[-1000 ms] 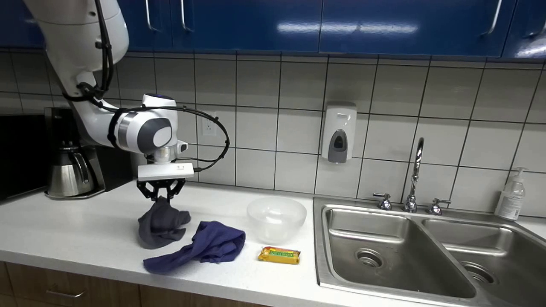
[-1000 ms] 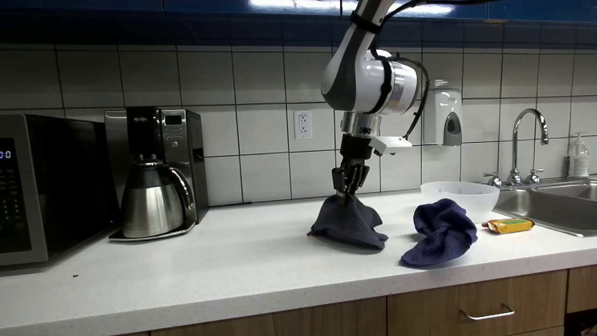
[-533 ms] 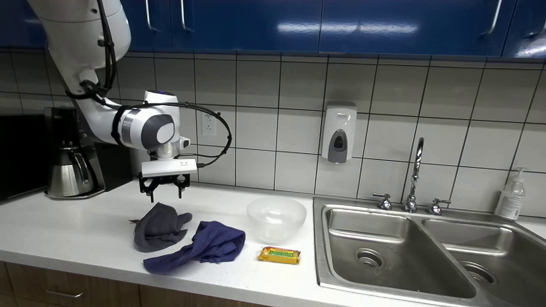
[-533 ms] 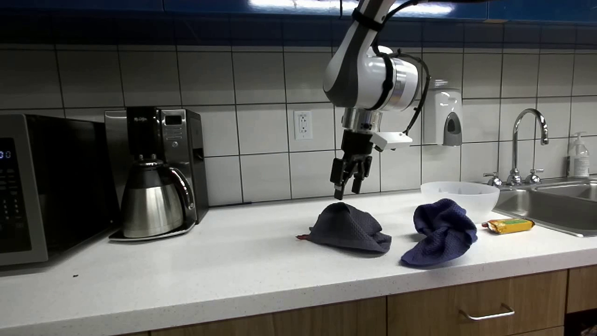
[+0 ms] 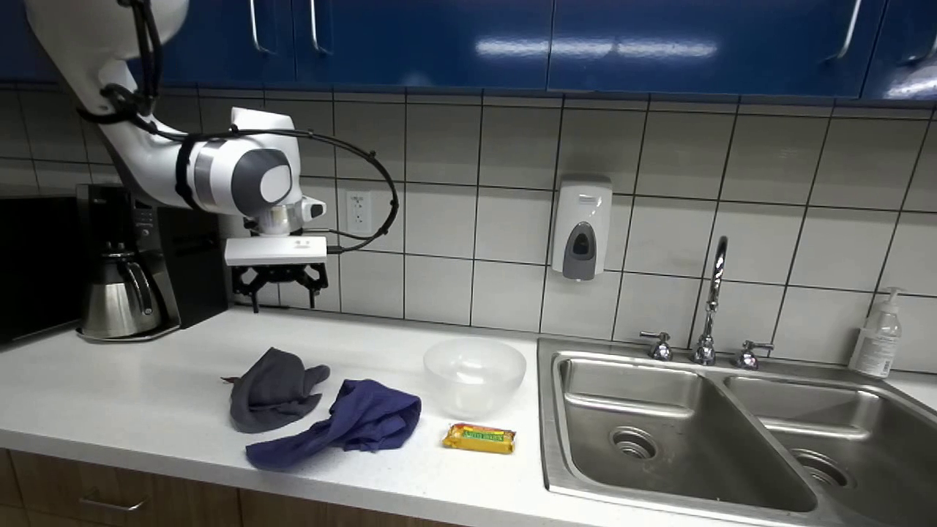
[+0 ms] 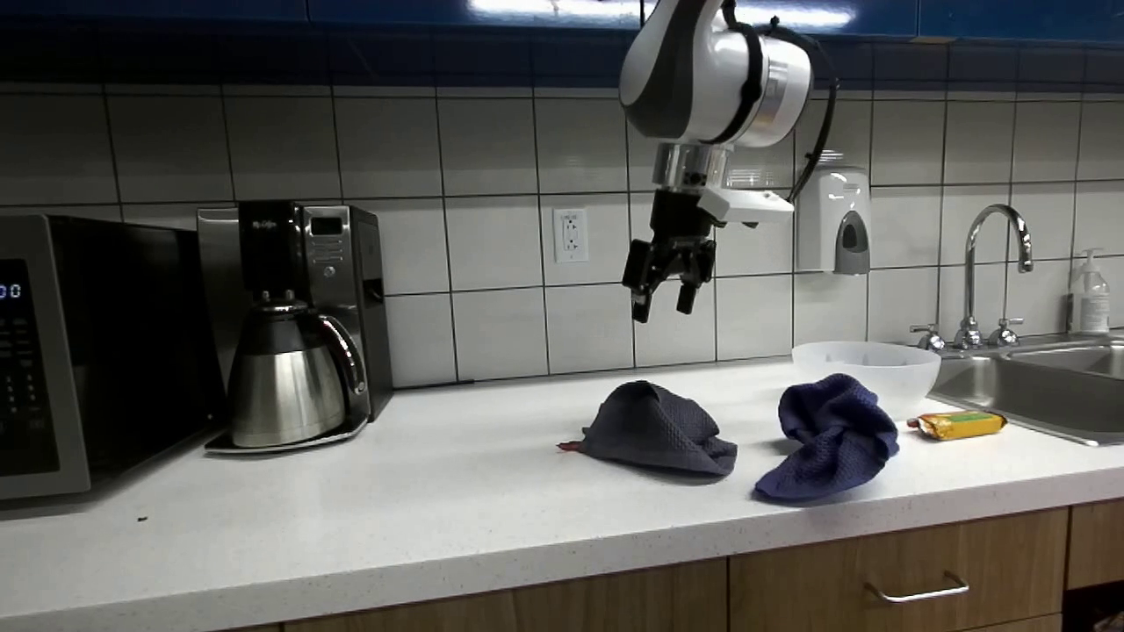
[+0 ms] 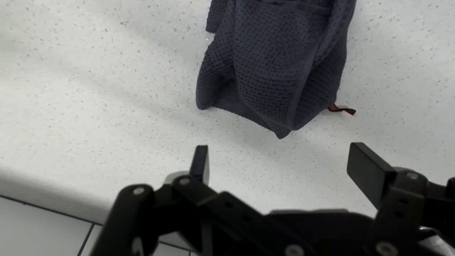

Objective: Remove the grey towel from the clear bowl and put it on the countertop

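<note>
The grey towel [image 5: 274, 394] lies in a crumpled heap on the white countertop [image 5: 157, 366], with a small red tag poking out at its edge. In the wrist view the grey towel [image 7: 280, 64] fills the upper middle, beyond the fingertips. My gripper [image 6: 663, 311] hangs well above the towel, pointing down, its fingers spread apart. Only bare countertop [image 7: 249, 177] shows between the pads in the wrist view, where the gripper [image 7: 279, 158] is clearly open. To the right stands the clear bowl [image 5: 474, 373], upright and frosted, with no towel visible in it.
A purple-blue towel [image 5: 366, 417] lies between the grey towel and the bowl. In front of the bowl is a yellow snack bar [image 5: 479, 438]. The sink [image 5: 550, 439] is at the right. A coffee maker [image 6: 338, 281] and a microwave [image 6: 140, 351] stand at the left.
A second ago the gripper was closed on the grey towel's peak. It has since opened and risen clear, while the towel slumped slightly onto the countertop. The bowl has not moved.
</note>
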